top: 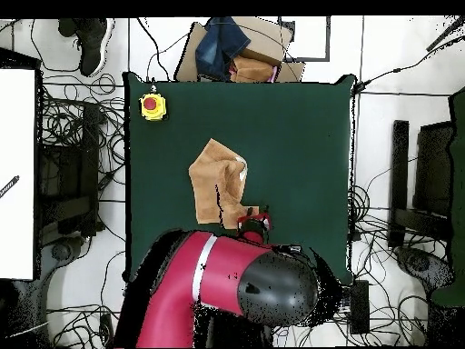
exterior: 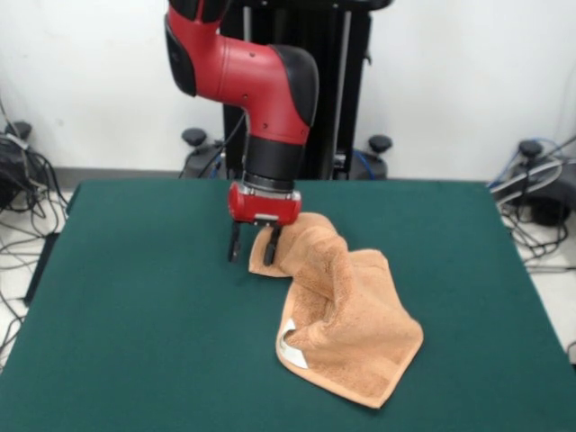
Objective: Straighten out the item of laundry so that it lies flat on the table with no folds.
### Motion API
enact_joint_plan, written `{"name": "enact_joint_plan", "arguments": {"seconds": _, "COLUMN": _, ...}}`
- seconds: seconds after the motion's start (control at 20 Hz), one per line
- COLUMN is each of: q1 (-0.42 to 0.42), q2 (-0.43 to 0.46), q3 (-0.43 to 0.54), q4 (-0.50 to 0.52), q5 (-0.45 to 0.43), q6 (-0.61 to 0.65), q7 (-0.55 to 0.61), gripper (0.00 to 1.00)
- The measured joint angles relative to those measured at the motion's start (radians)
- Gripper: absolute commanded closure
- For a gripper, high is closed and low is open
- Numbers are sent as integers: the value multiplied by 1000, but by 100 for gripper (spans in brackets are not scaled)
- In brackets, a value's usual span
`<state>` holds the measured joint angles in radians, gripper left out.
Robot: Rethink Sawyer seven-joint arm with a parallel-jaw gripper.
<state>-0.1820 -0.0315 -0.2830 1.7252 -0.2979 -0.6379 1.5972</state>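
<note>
Fingers (exterior: 267, 245) of the gripper (exterior: 252, 245) point down at the desk at a tilt, fully parted: the one nearer the towel presses into its raised far corner, while the other hangs clear of the cloth beside it, though the exact contact is hard to make out. Largest in view, the dark green desk (exterior: 135, 342) fills most of the front view. Over it hangs the red and black arm (exterior: 256, 81), coming down to the red wrist block above the gripper. Next is the tan-orange towel (exterior: 346, 333), lying crumpled near the middle of the desk, pulled up into a ridge at the gripper and spreading lower toward the front, with several folds across it. A small yellow box with a red button (top: 153, 106) sits at one desk corner in the overhead view. Smallest, a white label (exterior: 292, 351) shows at the towel's lower edge.
</note>
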Motion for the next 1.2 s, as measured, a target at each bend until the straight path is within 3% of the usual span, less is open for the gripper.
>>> {"name": "enact_joint_plan", "arguments": {"seconds": 1.2, "q1": 8, "q2": 4, "q3": -25, "q4": -3, "q5": 0, "q6": 0, "q7": 0, "gripper": 0}}
